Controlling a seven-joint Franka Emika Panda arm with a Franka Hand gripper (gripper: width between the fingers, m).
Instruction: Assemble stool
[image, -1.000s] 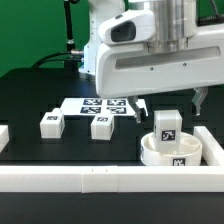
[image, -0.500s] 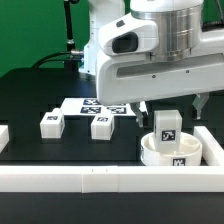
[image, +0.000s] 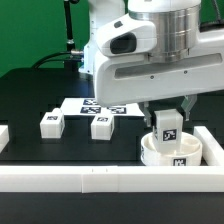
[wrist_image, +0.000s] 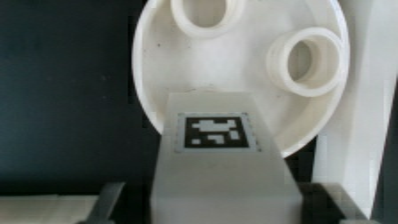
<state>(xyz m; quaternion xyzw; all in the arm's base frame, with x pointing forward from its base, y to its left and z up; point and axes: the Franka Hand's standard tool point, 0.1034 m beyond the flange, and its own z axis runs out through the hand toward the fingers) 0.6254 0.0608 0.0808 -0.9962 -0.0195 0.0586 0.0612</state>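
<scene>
Nearest in the exterior view runs the white front rail (image: 100, 178), and just behind it, toward the exterior view's right, the stool's round seat (image: 178, 155) lies flat on the black tabletop (image: 30, 95). An upright leg (image: 168, 126) stands in the seat, tag facing out. The claw (image: 169, 112) has closed over the last second: its fingers, earlier open around the leg's top, now flank the leg's upper part, closed on it. The wrist view agrees, showing the leg (wrist_image: 217, 140) between the claw (wrist_image: 219, 200) tips, with two empty sockets (wrist_image: 311, 60) in the seat (wrist_image: 169, 60) beyond. That suggests the next move is to seat this leg or twist it home, now that a grip is made. Farther back a loose leg (image: 51, 123) and a second loose leg (image: 101, 125) wait near the marker board (image: 100, 104).
</scene>
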